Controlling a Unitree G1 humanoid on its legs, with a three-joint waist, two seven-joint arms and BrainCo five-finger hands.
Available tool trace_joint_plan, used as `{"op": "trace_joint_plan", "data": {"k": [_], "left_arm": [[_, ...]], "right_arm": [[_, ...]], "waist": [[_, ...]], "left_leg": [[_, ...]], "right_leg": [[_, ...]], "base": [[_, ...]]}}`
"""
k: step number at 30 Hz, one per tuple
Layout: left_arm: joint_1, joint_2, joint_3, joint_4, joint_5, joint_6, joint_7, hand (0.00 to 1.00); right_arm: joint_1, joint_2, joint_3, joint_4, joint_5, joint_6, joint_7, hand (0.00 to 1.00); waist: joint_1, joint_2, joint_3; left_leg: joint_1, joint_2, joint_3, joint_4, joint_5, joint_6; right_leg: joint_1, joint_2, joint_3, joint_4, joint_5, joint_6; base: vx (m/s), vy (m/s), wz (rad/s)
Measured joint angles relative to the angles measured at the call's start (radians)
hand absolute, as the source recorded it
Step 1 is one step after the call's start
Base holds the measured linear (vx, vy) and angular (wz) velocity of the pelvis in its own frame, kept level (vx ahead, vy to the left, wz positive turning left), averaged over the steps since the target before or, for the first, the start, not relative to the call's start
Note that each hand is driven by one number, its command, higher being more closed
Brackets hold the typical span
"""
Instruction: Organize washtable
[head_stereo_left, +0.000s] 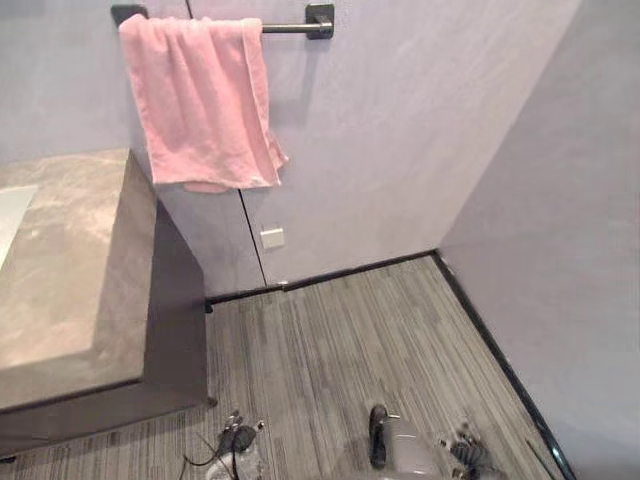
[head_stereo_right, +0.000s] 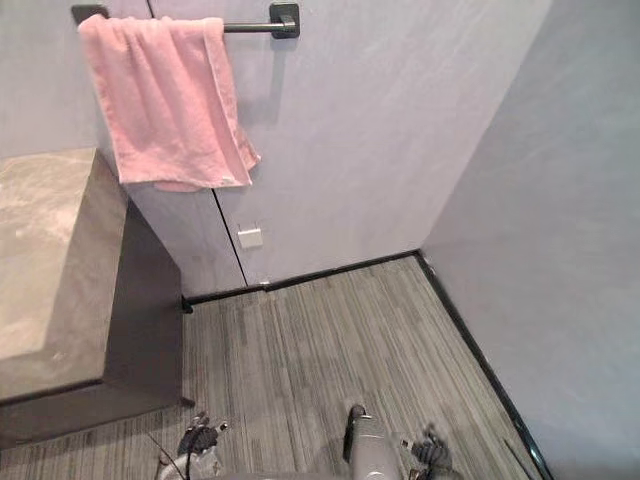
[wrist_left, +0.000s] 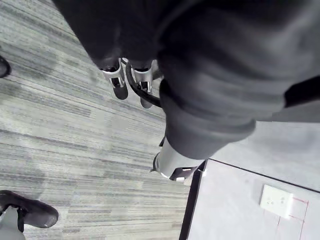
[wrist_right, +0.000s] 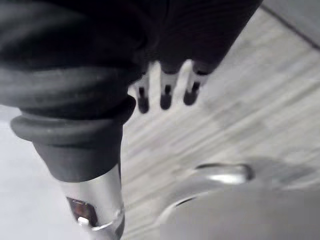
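Left hand (wrist_left: 119, 82): fingers hang straight and slack toward the floor (wrist_left: 60, 130), nothing in them. Right hand (wrist_right: 166, 96): likewise, fingers side by side, relaxed, empty. Both are low and well apart from the work.

Risks (judgement):
- The tabletop (head_stereo_left: 90, 260) lies off to the robot's left, cut by the views' edge. A reach from this stance would be long and poorly seen, and an arm could clip its near corner.
- The towel (head_stereo_left: 200, 100) drapes unevenly over the rail (head_stereo_left: 290, 28). A tug on the low corner could drag it off onto the floor.

Task's thing: pink towel on the dark wall rail, above the tabletop's far right corner. It is bunched toward the rail's left end, with a crooked hem and the right corner sagging. The tabletop is mottled brown stone, with a pale basin (head_stereo_left: 12, 215) at its left edge.
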Motion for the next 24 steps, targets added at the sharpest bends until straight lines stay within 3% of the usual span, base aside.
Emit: {"op": "trace_joint_plan", "data": {"k": [1, 2, 3, 4, 5, 7, 9, 11, 13, 14, 15, 16, 18, 22, 24], "left_arm": [[0.000, -0.004, -0.007, -0.016, -0.001, 0.000, 0.003, 0.00], [0.006, -0.009, -0.025, -0.054, -0.012, 0.000, 0.010, 0.00], [0.024, -0.006, -0.050, -0.100, -0.023, -0.002, 0.017, 0.00], [0.038, 0.000, -0.081, -0.155, -0.030, -0.003, 0.020, 0.00], [0.063, 0.006, -0.112, -0.245, -0.030, -0.004, 0.029, 0.00], [0.106, 0.004, -0.144, -0.398, -0.027, -0.009, 0.051, 0.00], [0.131, -0.010, -0.145, -0.567, 0.010, -0.024, 0.106, 0.00], [0.136, -0.016, -0.141, -0.686, 0.059, -0.027, 0.154, 0.00], [0.139, -0.021, -0.131, -0.861, 0.209, -0.034, 0.237, 0.00], [0.139, -0.021, -0.124, -0.905, 0.234, -0.035, 0.254, 0.00], [0.139, -0.021, -0.107, -1.001, 0.304, -0.041, 0.303, 0.00], [0.139, -0.029, -0.096, -1.085, 0.359, -0.045, 0.344, 0.00], [0.129, -0.031, -0.089, -1.197, 0.422, -0.047, 0.392, 0.00], [0.125, -0.023, -0.166, -1.340, 0.577, -0.057, 0.434, 0.00], [0.115, -0.014, -0.210, -1.360, 0.636, -0.060, 0.453, 0.00]], "right_arm": [[-0.014, 0.001, 0.023, -0.025, 0.001, -0.001, 0.000, 0.00], [-0.028, 0.007, 0.073, -0.077, 0.011, -0.004, -0.004, 0.00], [-0.040, 0.022, 0.105, -0.111, 0.017, -0.014, -0.006, 0.00], [-0.047, 0.029, 0.112, -0.154, 0.022, -0.028, -0.015, 0.00], [-0.050, 0.044, 0.114, -0.217, 0.029, -0.046, -0.029, 0.00], [-0.043, 0.038, 0.106, -0.314, 0.029, -0.070, -0.046, 0.00], [-0.039, 0.030, 0.066, -0.406, 0.029, -0.087, -0.048, 0.00], [-0.026, 0.017, 0.027, -0.419, 0.029, -0.089, -0.061, 0.00], [-0.028, -0.001, 0.018, -0.467, 0.028, -0.093, -0.068, 0.00], [-0.032, 0.001, 0.020, -0.482, 0.028, -0.098, -0.068, 0.00], [-0.046, 0.006, 0.027, -0.507, 0.027, -0.114, -0.072, 0.00], [-0.066, 0.020, 0.038, -0.513, 0.027, -0.120, -0.084, 0.00], [-0.087, 0.053, 0.066, -0.535, 0.028, -0.122, -0.087, 0.00], [-0.124, 0.096, 0.116, -0.603, 0.026, -0.130, -0.083, 0.00], [-0.127, 0.109, 0.117, -0.601, 0.026, -0.137, -0.085, 0.00]], "waist": [[-0.001, 0.002, 0.001], [0.007, 0.003, 0.003], [0.020, -0.008, 0.013], [0.031, -0.003, 0.013], [0.040, -0.021, 0.018], [0.057, -0.030, 0.012], [0.054, -0.021, 0.013], [0.054, -0.032, 0.017], [0.057, -0.040, 0.023], [0.058, -0.039, 0.022], [0.061, -0.033, 0.020], [0.070, -0.029, 0.016], [0.084, -0.067, 0.013], [0.089, -0.079, 0.010], [0.085, -0.074, 0.012]], "left_leg": [[-0.040, 0.000, -0.021, 0.095, 0.055, 0.030], [-0.128, 0.008, -0.036, 0.286, 0.234, 0.094], [-0.180, 0.046, -0.020, 0.411, 0.241, 0.100], [-0.218, 0.078, 0.012, 0.503, 0.220, 0.120], [-0.281, 0.096, 0.046, 0.552, 0.199, 0.118], [-0.359, 0.096, 0.097, 0.496, 0.196, 0.116], [-0.446, 0.079, 0.124, 0.365, 0.162, 0.064], [-0.470, 0.025, 0.162, 0.206, 0.149, 0.045], [-0.469, -0.056, 0.172, -0.012, 0.161, 0.040], [-0.468, -0.068, 0.170, -0.063, 0.169, 0.032], [-0.464, -0.086, 0.156, -0.152, 0.214, 0.040], [-0.438, -0.099, 0.157, -0.169, 0.318, 0.087], [-0.424, -0.128, 0.184, -0.144, 0.296, 0.134], [-0.412, -0.177, 0.202, -0.095, 0.218, 0.176], [-0.349, -0.204, 0.201, -0.113, 0.167, 0.177]], "right_leg": [[0.023, 0.005, -0.017, -0.004, -0.013, -0.014], [0.103, 0.016, -0.041, -0.048, -0.039, -0.033], [0.172, 0.030, -0.057, -0.085, -0.048, -0.046], [0.235, 0.043, -0.064, -0.118, -0.054, -0.057], [0.301, 0.045, -0.087, -0.152, -0.060, -0.066], [0.369, 0.043, -0.109, -0.226, -0.066, -0.068], [0.429, 0.042, -0.172, -0.287, -0.095, -0.043], [0.463, 0.021, -0.212, -0.299, -0.110, -0.033], [0.508, -0.001, -0.242, -0.331, -0.127, -0.007], [0.516, -0.004, -0.246, -0.336, -0.132, 0.001], [0.532, -0.007, -0.248, -0.339, -0.145, 0.022], [0.555, -0.013, -0.226, -0.340, -0.156, 0.042], [0.564, -0.048, -0.175, -0.340, -0.155, 0.055], [0.575, -0.098, -0.099, -0.299, -0.143, 0.073], [0.490, -0.140, -0.054, -0.023, -0.135, 0.088]], "base": [[0.55, -0.390, 0.47], [0.52, -0.377, 0.45], [0.51, -0.360, 0.42], [0.44, -0.314, 0.34], [0.38, -0.271, 0.35], [0.38, -0.250, 0.27], [0.29, -0.101, 0.48], [0.23, 0.013, 0.65], [0.32, 0.106, 0.50], [0.27, 0.138, 0.26], [0.32, 0.212, 0.04], [0.33, 0.222, 0.00], [0.34, 0.217, 0.00], [0.28, 0.240, 0.08], [0.20, 0.244, -0.02]]}}
